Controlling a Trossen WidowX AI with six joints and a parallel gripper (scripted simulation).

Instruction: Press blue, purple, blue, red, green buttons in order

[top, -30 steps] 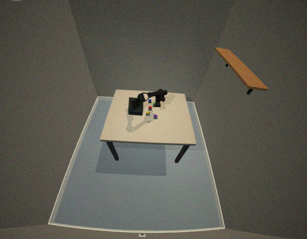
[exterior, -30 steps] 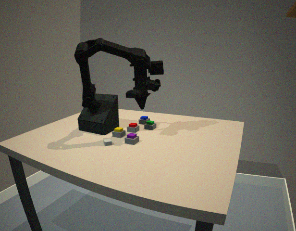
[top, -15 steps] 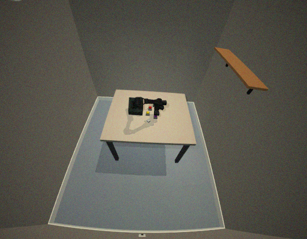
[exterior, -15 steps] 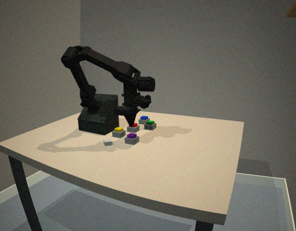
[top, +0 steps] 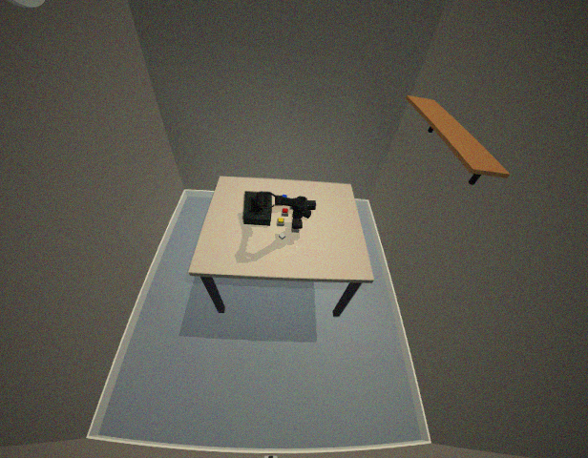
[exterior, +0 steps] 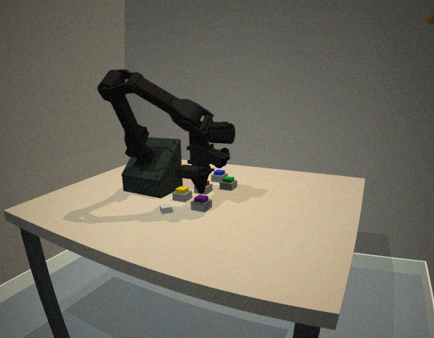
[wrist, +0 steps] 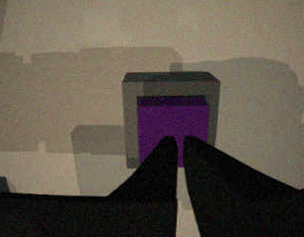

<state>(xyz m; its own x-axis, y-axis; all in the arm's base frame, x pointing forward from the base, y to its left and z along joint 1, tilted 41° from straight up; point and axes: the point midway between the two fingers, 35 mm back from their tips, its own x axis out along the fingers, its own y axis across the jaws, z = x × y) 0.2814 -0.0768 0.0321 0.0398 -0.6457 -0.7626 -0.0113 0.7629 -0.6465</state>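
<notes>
Five square buttons on grey bases sit on the table just in front of the arm's black base (exterior: 151,174). The blue button (exterior: 219,172) is close to it, with the green button (exterior: 228,179) just beside. The red button (exterior: 207,182) lies mostly hidden behind the fingers. The purple button (exterior: 201,198) stands nearest the table's middle, directly under the closed gripper (exterior: 200,189)

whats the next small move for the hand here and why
Probably straight down. The shut black hand holds nothing, and in the wrist view its tips point at the near edge of the square purple button on its grey base; in the exterior view they appear just above it, beside the yellow button. A short descent, perhaps nudged slightly forward to centre, should press it fully.
</notes>
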